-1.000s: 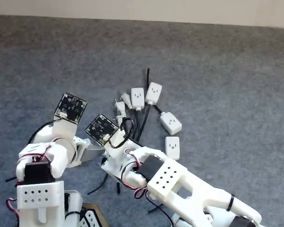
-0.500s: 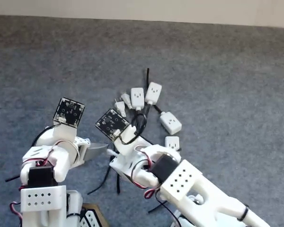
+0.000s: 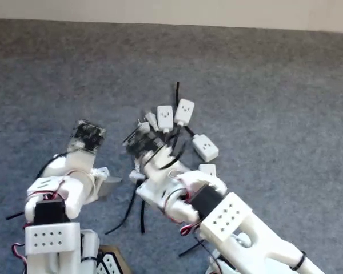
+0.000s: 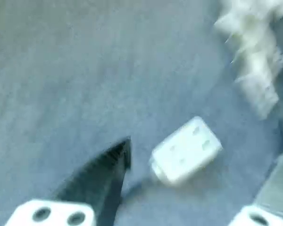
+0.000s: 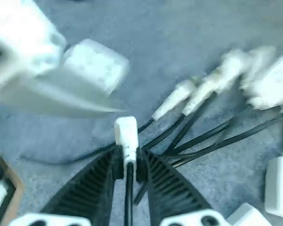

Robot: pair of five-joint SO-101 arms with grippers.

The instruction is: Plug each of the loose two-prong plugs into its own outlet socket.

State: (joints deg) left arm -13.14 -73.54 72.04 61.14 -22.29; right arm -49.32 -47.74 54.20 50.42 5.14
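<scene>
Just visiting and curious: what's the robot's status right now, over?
Right gripper shut on plug. Left gripper open beside socket. Loose cords tangled ahead.

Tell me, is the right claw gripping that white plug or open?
Gripping: the right gripper is shut on the white plug, pinching it from both sides.

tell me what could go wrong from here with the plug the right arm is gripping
The right gripper's fingers pinch the plug near its cord end, so it may twist or slip when pressed home.
The black cords lie crossed together, so moving it might drag the neighbouring plugs.
The socket lies free on the carpet and could slide away under a push.
</scene>
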